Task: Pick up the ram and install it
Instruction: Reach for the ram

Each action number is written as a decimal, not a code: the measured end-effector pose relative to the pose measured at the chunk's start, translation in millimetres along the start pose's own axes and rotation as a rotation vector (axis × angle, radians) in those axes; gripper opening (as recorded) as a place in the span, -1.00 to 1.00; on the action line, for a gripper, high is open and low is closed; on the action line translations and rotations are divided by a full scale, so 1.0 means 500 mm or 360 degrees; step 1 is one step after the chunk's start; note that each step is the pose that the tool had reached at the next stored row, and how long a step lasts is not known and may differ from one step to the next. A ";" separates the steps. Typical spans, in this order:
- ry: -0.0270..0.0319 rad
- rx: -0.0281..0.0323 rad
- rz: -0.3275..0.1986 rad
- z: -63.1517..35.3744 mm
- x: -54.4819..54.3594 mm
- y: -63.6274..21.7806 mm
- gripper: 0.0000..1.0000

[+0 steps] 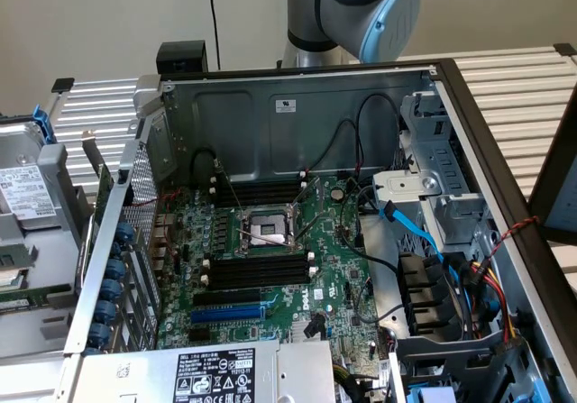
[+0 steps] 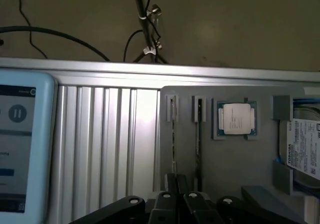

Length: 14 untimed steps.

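In the wrist view a grey tray (image 2: 240, 164) holds the ram (image 2: 173, 134), a thin greenish stick standing on edge in a narrow slot. A second, darker stick (image 2: 199, 134) stands in the slot beside it. My gripper (image 2: 178, 181) hangs over the near end of these slots with its black fingers drawn together, right where the ram ends. Whether the ram is pinched between them I cannot tell. In the exterior view the open computer case (image 1: 297, 105) shows its motherboard with black memory slots (image 1: 261, 268) below the processor socket (image 1: 270, 227).
On the tray also lie a processor chip (image 2: 235, 119) and a hard drive (image 2: 302, 149). A tablet screen (image 2: 20, 144) lies on the ribbed metal table (image 2: 110, 134). Inside the case are a blue expansion slot (image 1: 230, 313), loose cables (image 1: 424, 232) and a drive cage (image 1: 442, 169).
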<state>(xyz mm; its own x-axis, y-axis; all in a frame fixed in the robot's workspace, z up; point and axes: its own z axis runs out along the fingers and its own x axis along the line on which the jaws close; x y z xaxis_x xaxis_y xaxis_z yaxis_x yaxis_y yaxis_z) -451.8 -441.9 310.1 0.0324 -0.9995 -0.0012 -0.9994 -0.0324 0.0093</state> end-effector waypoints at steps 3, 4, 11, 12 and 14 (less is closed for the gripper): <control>0.00000 0.00001 0.0000 -0.027 0.000 0.000 -0.76; 0.00000 0.00000 0.0000 -0.036 0.000 0.000 -0.76; 0.00000 0.00001 0.0000 -0.100 0.000 0.001 -0.76; 0.00004 -0.00001 0.0000 -0.109 0.000 0.001 -0.76; 0.00004 0.00001 0.0000 -0.128 0.000 0.001 -0.76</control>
<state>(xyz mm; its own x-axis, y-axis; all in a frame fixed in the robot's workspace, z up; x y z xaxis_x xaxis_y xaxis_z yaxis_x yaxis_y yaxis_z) -451.5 -441.9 373.8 0.0325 -0.9995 -0.0010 -0.9994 -0.0325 0.0092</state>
